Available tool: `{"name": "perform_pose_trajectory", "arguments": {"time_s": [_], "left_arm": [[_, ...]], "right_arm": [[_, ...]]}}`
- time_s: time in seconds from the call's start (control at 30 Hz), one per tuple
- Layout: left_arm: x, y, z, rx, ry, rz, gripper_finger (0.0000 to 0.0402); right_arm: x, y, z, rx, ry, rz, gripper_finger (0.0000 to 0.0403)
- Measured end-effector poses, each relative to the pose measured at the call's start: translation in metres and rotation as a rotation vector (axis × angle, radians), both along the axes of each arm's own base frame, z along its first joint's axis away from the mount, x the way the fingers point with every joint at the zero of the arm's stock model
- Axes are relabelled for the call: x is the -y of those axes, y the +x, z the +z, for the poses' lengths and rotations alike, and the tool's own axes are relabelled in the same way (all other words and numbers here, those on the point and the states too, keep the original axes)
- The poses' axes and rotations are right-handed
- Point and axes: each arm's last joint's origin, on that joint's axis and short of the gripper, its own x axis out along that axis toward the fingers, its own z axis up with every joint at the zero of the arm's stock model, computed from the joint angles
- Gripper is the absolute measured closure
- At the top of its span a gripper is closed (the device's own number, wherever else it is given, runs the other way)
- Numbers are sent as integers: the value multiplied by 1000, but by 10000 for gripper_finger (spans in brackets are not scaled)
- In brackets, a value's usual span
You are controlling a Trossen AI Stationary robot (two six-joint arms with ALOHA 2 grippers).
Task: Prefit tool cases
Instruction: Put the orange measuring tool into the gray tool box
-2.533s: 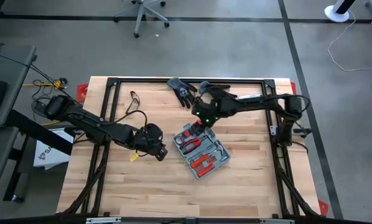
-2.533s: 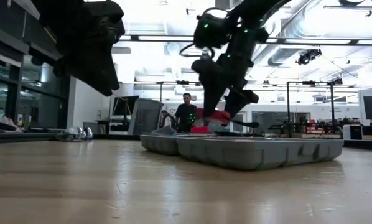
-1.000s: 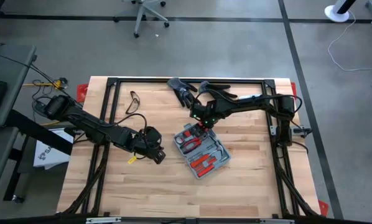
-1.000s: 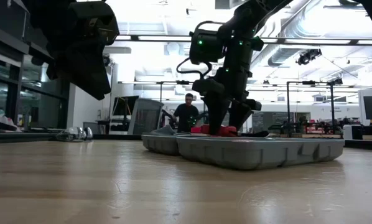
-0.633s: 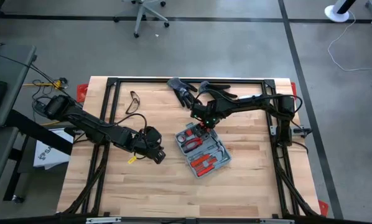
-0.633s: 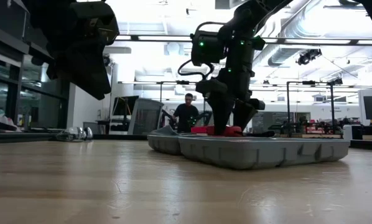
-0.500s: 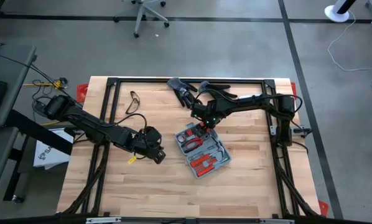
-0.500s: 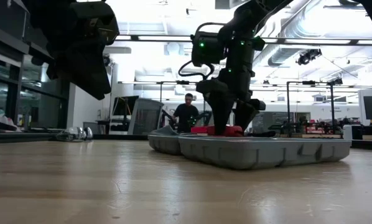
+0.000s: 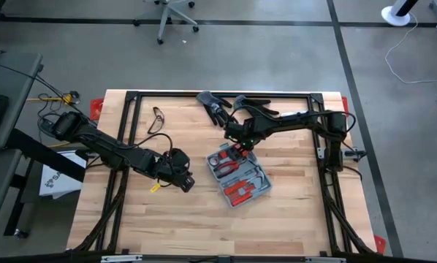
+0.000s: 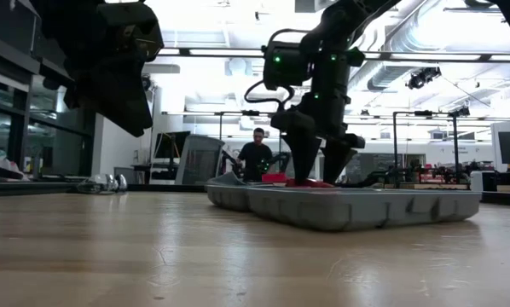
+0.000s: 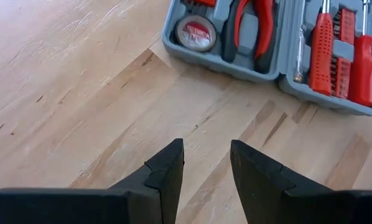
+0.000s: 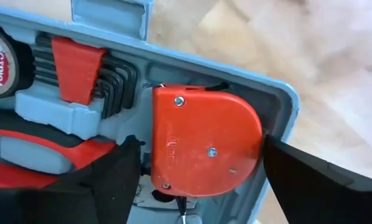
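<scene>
The grey-blue tool case (image 9: pixel 237 175) lies open and flat on the table, its moulded trays (image 11: pixel 267 37) holding red-handled tools. My right gripper (image 9: pixel 237 144) reaches down into the case's far corner (image 12: pixel 285 93), open around a red tape measure (image 12: pixel 204 143), which the low view (image 10: pixel 293 181) shows just above the rim. My left gripper (image 9: pixel 182 172) hangs open above bare wood left of the case, its fingers (image 11: pixel 206 162) apart and touching nothing. My right gripper straddles the red tape measure's body at its two opposite side edges (image 12: pixel 257 146), one finger on each side. The fingers (image 10: pixel 302 158) come from above, pointing down. The tape measure sits flat in its recess in the case's far corner, beside the hex keys (image 12: pixel 105 78).
Two black gloves (image 9: pixel 215 106) (image 9: pixel 255 108) lie by the far edge and safety glasses (image 9: pixel 158 117) at far left. Pliers (image 11: pixel 254 25), a tape roll (image 11: pixel 196 32) and screwdrivers (image 11: pixel 323 50) fill the case. A person (image 10: pixel 257 153) stands far behind. Bare wood spreads near the case.
My right gripper has come down over the case's far corner, carrying the red tape measure from above the rim down into its recess. The open case has slid a little toward the table's right under it. My left arm has kept still.
</scene>
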Motion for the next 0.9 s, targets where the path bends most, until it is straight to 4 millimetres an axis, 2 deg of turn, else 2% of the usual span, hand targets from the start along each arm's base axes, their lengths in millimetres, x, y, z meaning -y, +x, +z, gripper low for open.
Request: {"name": "perform_pose_trajectory", "arguments": {"time_s": [0.33, 0.43, 0.57, 0.8, 0.9], "left_arm": [[0, 0, 0, 0, -2, 4, 275], [0, 0, 0, 0, -2, 4, 275], [0, 0, 0, 0, -2, 3, 275], [0, 0, 0, 1, -2, 3, 275], [0, 0, 0, 1, -2, 3, 275]], "right_arm": [[1, -8, 30, 57, -97, 32, 166], [1, -8, 32, 71, -92, 53, 194], [-1, -7, 31, 82, -68, 81, 250], [-4, -3, 31, 118, -28, 137, 388], [-3, -2, 32, 136, -15, 145, 389]]}}
